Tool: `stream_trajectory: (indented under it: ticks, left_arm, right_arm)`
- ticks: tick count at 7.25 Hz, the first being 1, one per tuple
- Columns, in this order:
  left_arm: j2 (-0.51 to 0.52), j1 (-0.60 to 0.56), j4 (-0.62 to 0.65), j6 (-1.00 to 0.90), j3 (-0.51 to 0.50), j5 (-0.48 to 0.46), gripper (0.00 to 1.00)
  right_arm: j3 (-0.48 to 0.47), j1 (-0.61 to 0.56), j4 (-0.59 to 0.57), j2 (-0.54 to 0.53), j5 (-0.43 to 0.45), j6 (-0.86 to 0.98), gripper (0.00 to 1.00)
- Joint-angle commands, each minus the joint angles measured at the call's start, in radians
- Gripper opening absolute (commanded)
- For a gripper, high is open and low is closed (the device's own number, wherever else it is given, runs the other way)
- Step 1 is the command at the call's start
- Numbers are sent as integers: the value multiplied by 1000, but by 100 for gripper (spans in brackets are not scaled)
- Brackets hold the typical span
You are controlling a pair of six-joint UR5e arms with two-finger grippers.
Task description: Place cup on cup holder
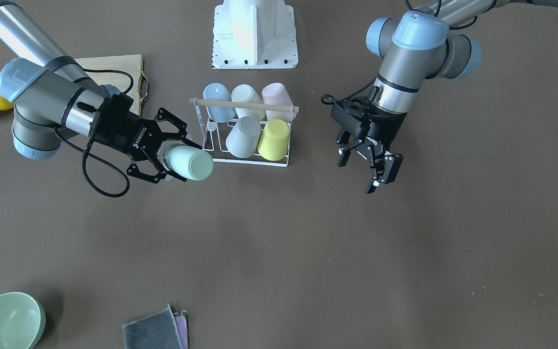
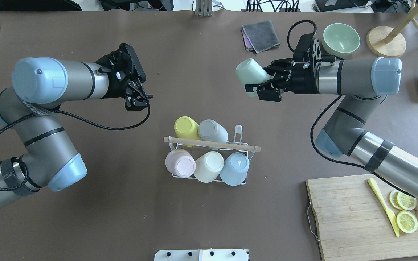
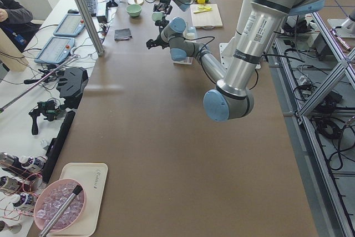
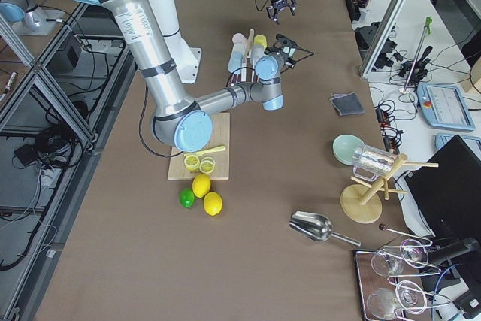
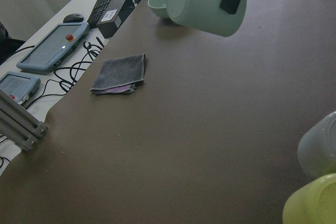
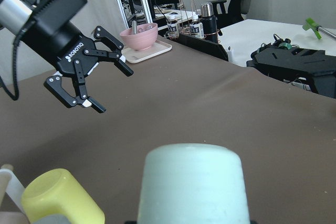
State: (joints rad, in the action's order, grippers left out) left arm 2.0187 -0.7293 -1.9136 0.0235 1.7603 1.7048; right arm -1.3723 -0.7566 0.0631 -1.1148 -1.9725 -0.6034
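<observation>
Seen from overhead, the right gripper (image 2: 259,78) clamps a mint-green cup (image 2: 249,71) tipped sideways at one o'clock from the cup holder (image 2: 230,145), already carrying five upturned cups (image 2: 209,166), while the left gripper (image 2: 139,102), fingers spread, hangs at ten o'clock.

Left arm: elbow bent, wrist tipped downward; left fingers (image 1: 389,168) spread apart. Right arm: forearm level; right fingers (image 2: 267,95) clamped, sideways cup (image 2: 250,72) between them.

The brown table (image 2: 122,217) carries the cup holder (image 2: 238,146), a cutting board (image 2: 347,217), a green bowl (image 2: 340,38) and a grey cloth (image 2: 261,34)
</observation>
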Motion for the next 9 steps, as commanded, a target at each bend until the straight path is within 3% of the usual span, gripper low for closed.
stream_trajectory:
  ticks: [1, 2, 4, 5, 6, 8, 9]
  left_arm:
    - [-5, -56, 357, 3, 2, -5, 99]
    - [-33, -74, 434, 6, -1, -4, 99]
    - [-139, -132, 334, 54, -1, 9, 99]
    - [-203, -180, 280, 173, 1, 57, 99]
    - [-303, -256, 172, 252, -1, 131, 99]
    - [-414, -436, 154, 282, -22, 429, 99]
    - [-470, -523, 157, 280, -34, 528, 99]
  right_arm:
    - [-5, 37, 131, -11, 85, -7, 27]
    - [-4, 57, 167, -16, 108, 3, 27]
    - [-4, 106, 221, -23, 145, 22, 27]
    - [-1, 150, 221, -31, 176, 81, 27]
    - [-1, 163, 221, -39, 178, 105, 27]
    - [6, 183, 221, -40, 181, 163, 27]
    - [3, 177, 221, -43, 176, 165, 27]
